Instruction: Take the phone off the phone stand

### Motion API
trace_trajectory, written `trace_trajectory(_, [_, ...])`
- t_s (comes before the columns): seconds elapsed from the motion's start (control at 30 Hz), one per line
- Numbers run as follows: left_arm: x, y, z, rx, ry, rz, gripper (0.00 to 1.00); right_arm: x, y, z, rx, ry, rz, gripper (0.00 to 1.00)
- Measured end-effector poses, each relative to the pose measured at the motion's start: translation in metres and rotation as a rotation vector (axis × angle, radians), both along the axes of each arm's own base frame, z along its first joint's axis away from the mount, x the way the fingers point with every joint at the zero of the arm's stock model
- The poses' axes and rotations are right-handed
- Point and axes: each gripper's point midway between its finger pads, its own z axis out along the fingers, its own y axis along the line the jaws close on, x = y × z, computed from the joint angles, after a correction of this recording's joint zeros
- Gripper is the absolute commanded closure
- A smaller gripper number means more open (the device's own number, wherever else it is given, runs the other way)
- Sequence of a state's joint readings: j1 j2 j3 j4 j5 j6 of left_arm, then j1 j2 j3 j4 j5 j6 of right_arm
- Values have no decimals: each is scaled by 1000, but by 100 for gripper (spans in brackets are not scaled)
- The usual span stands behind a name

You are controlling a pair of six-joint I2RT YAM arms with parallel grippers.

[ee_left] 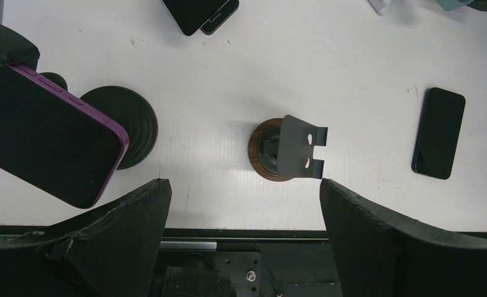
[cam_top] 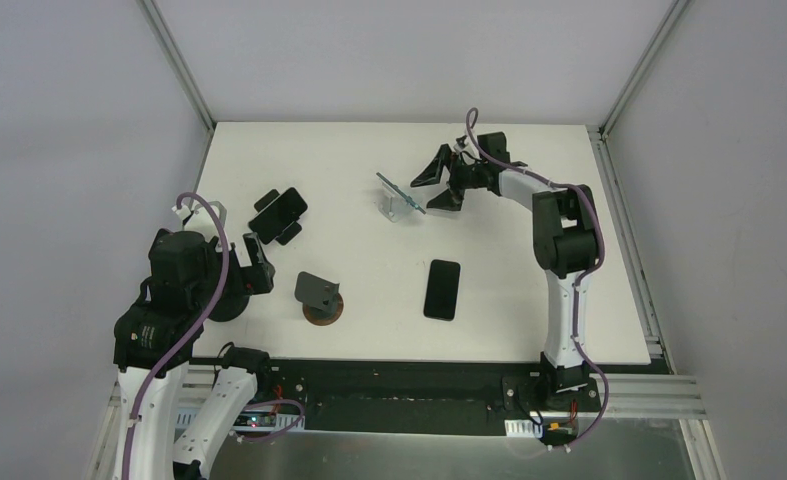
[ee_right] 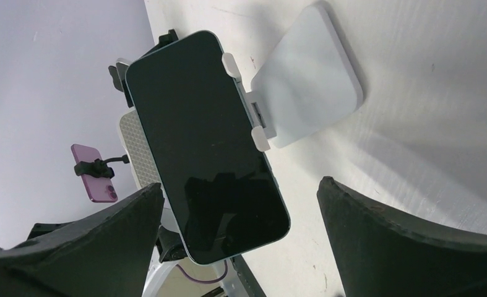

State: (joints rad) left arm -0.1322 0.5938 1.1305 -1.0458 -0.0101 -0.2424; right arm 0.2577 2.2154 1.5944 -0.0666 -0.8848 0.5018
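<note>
A dark-screened phone with a pale teal edge (ee_right: 206, 145) leans in a white stand (ee_right: 309, 74), held by two white clips; both show at the table's back middle (cam_top: 401, 195). My right gripper (cam_top: 431, 185) is open just right of it. In the right wrist view the right gripper (ee_right: 241, 184) has its fingers (ee_right: 414, 241) spread wide to either side of the phone's near end, with gaps showing. My left gripper (ee_left: 244, 182) is open and empty, high at the near left (cam_top: 259, 262).
An empty dark stand on a brown round base (ee_left: 287, 148) is near the front middle. A black phone (cam_top: 442, 289) lies flat to its right. Another phone on a black stand (cam_top: 279, 213) is at the left. A purple phone (ee_left: 49, 142) is clamped on a black round-based stand (ee_left: 126, 124).
</note>
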Motion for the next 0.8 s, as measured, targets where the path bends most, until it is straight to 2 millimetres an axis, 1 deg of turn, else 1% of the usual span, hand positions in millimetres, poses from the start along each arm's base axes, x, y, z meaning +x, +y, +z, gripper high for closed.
trace_trajectory(0.17, [0,0,0,0,0,0,7,-3,3,-2,36,10,5,1])
trace_trajectory(0.33, [0,0,0,-1,0,0,7,-4,7,3,78,-11,22,1])
trace_trajectory(0.53, [0,0,0,-1,0,0,7,-15,12,-2,117,8,42,1])
trace_trajectory(0.8, [0,0,0,0,0,0,7,-23,21,2,143,-5,84,1])
